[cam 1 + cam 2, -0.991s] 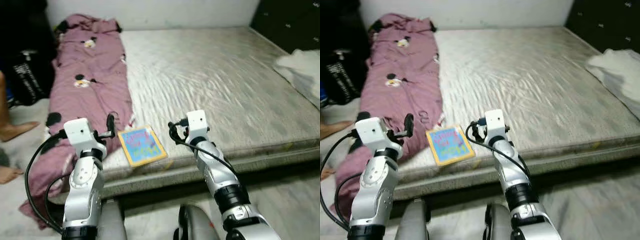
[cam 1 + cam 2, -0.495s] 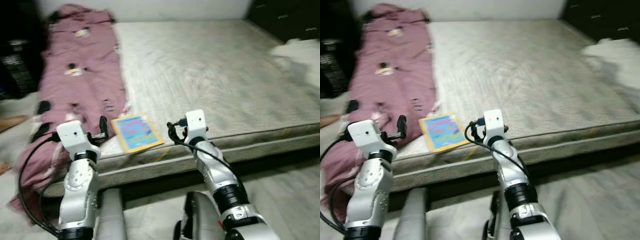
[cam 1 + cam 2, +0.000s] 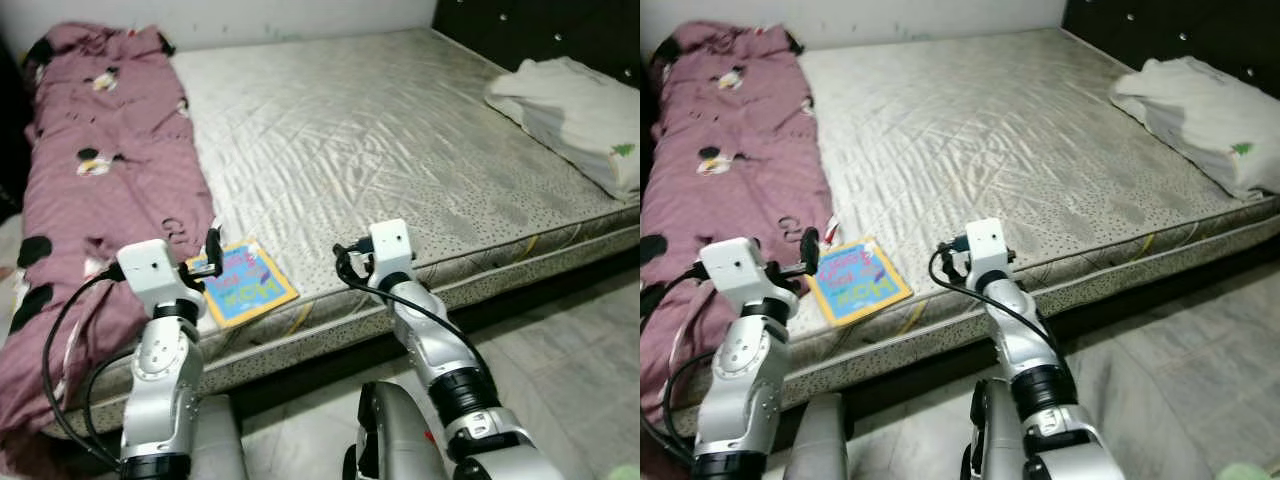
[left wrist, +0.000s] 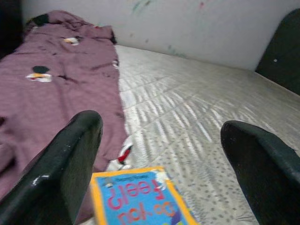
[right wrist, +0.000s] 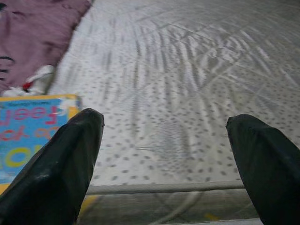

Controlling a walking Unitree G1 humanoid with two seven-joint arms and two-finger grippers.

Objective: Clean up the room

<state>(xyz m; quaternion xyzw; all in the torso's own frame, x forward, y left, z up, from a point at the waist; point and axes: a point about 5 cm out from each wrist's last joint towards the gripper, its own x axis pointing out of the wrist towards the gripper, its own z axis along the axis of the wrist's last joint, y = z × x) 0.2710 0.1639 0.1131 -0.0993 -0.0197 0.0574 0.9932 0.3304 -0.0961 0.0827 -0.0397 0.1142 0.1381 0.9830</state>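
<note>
A blue children's book (image 3: 240,283) with a yellow border lies flat near the front edge of the grey mattress (image 3: 380,150). It is next to a long purple blanket (image 3: 90,190) with cartoon prints. My left gripper (image 4: 161,124) is open and empty, hovering just short of the book (image 4: 140,197) at the mattress edge. To the book's right, my right gripper (image 5: 167,119) is also open and empty above the front edge, with the book (image 5: 28,136) off to one side of it. Both arms (image 3: 165,330) are raised in front of me.
A white folded pillow (image 3: 570,110) rests at the mattress's far right, against a dark headboard (image 3: 560,30). The purple blanket hangs over the left front corner toward the floor. Grey floor (image 3: 580,350) runs along the front of the mattress.
The camera has swung to the right, so the pillow is now fully in view and the dark things at the left have gone. Both arms have moved and are a little lower; the book has not moved.
</note>
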